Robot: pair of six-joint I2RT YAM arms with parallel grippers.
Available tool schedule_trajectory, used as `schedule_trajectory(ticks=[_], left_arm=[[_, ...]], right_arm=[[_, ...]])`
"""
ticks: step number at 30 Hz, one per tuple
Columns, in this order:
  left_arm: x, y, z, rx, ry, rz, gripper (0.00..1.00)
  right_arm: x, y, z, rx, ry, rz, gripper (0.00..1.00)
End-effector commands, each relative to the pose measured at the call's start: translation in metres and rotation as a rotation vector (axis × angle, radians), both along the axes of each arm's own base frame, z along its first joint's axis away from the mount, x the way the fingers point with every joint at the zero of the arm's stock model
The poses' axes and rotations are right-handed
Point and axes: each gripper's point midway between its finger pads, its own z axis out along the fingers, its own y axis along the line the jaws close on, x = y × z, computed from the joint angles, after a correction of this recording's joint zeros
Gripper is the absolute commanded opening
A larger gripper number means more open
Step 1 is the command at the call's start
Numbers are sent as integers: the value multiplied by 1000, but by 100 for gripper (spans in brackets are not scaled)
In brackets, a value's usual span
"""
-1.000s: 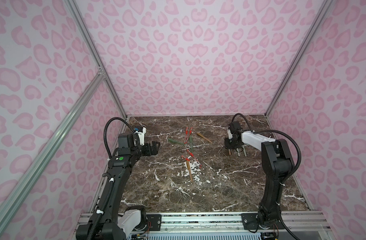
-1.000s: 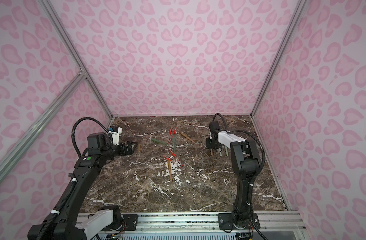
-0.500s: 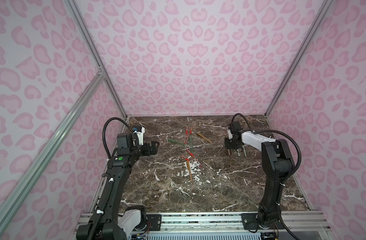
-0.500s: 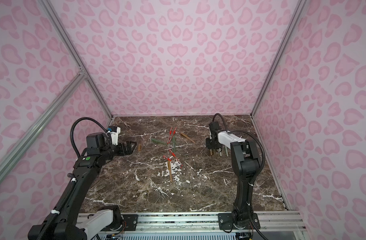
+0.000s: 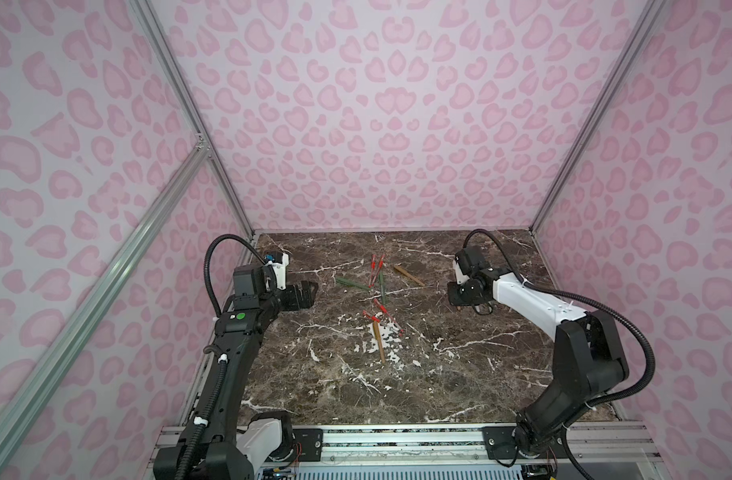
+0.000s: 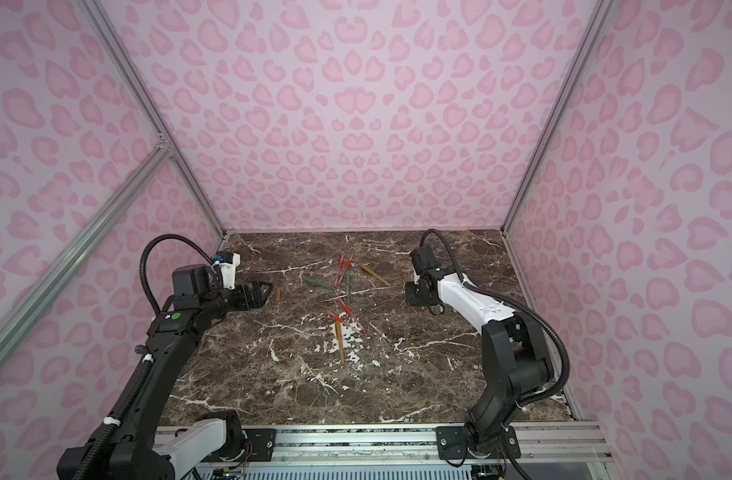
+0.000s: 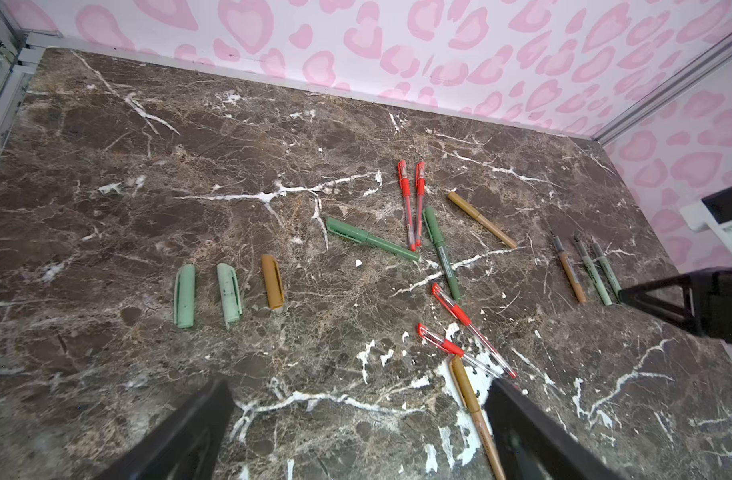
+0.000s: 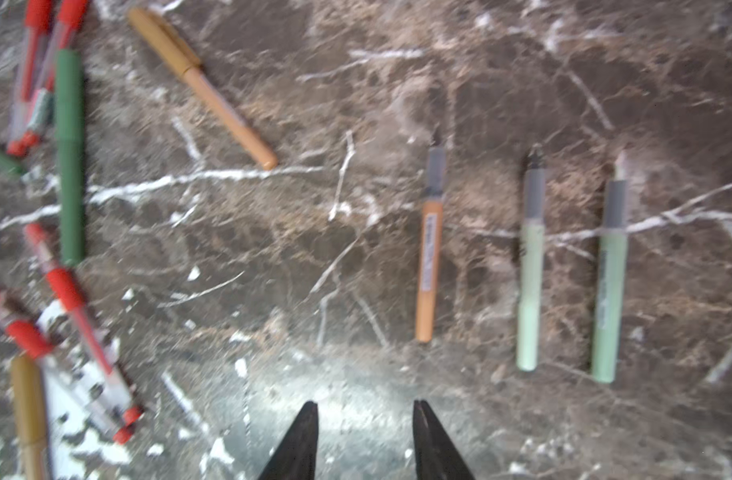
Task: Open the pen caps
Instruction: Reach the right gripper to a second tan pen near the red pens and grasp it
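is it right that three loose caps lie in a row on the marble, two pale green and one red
Not quite. The row of three loose caps on the marble table holds two pale green plastic caps and one tan-brown cap, not a red one. The left wrist view shows it.

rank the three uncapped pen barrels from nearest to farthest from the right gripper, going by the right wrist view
The right gripper has its jaws parted, holding nothing.
1. The tan barrel, nearest, just beyond the jaws.
2. The middle pale green barrel, further out to the side.
3. The outer pale green barrel, farthest, at the end of the row.
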Motion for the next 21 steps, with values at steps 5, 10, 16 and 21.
schedule_trajectory(ticks=[5,10,16,21], left_arm=[[5,-1,8,-4,-28,-3,98],[4,1,7,0,-23,-1,98],[3,-1,8,-5,-32,-7,98],[3,-1,10,-7,-41,-4,98]], right_arm=[[-48,66,2,31,-4,53,45],[-73,119,-1,63,-8,110,46],[-95,181,-14,56,17,215,44],[-103,204,-28,13,37,267,42]])
